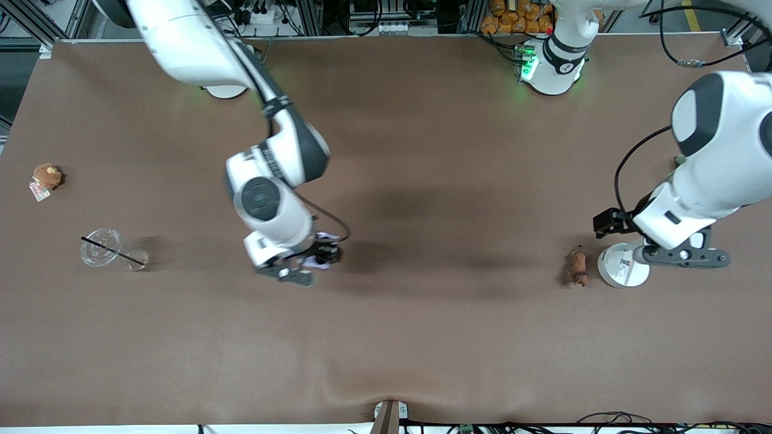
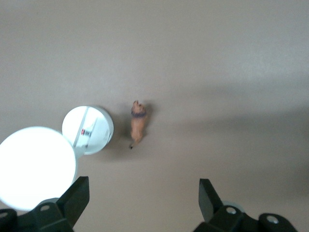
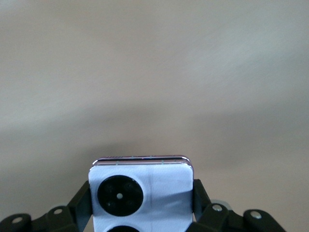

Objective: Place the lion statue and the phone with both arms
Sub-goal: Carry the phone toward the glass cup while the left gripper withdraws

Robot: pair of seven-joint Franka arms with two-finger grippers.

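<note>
right gripper over the middle of the brown table, toward the right arm's half; its fingers are clamped on the phone, one on each side edge; the phone is pale lavender, its face with one black camera circle fully in the right wrist view and a second cut off at the frame edge; in the front view only a sliver of it shows under the wrist; the phone is held well clear of the table.

left gripper hangs near the left arm's end of the table, fingers spread wide apart with nothing between them; in the left wrist view the bare tabletop shows in the gap.

lion statue lies on the table, reddish-brown, thin tail tip at one end; just beside it, toward the left arm's end, a white round object with a small label; the two are close but apart in the left wrist view: statue, white disc.

toward the right arm's end: a clear glass dish with a thin black stick across it; a small clear cup at the stick's tip; farther from the front camera, a round brown plush toy with a tag.
</note>
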